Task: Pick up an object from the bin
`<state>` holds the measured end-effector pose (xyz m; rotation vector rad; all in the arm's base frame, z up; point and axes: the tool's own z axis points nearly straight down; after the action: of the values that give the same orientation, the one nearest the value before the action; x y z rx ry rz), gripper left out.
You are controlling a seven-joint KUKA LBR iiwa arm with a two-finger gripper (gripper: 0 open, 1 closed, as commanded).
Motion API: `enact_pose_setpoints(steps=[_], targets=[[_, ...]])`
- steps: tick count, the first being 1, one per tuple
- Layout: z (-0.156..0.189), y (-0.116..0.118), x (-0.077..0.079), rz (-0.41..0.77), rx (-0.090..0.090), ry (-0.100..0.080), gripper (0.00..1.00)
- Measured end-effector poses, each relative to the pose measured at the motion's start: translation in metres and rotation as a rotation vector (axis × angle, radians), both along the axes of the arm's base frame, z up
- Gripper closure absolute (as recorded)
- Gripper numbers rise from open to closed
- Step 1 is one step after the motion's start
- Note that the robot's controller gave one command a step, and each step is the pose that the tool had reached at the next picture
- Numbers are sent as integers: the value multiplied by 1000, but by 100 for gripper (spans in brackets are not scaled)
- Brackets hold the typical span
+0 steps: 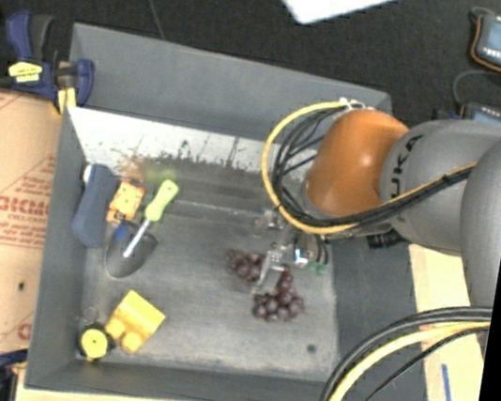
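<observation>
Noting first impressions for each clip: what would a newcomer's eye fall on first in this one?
First comes the arm's big orange cover, with the gripper below it over a dark purple bunch of small round grapes, right of the middle of the grey metal bin. Next come the bright pieces on the left: a yellow blocky brick and a small yellow wheel in the near left corner, with a green-handled tool further back.

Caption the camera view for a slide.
Arm's pincer over a dark purple grape bunch, right half of the grey bin.
</observation>
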<state>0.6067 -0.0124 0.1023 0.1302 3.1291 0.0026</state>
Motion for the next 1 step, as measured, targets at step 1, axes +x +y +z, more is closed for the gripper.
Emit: enact_pose_setpoints(steps=[1], targets=[[-16, -4, -12, -84, 1, 2, 0]])
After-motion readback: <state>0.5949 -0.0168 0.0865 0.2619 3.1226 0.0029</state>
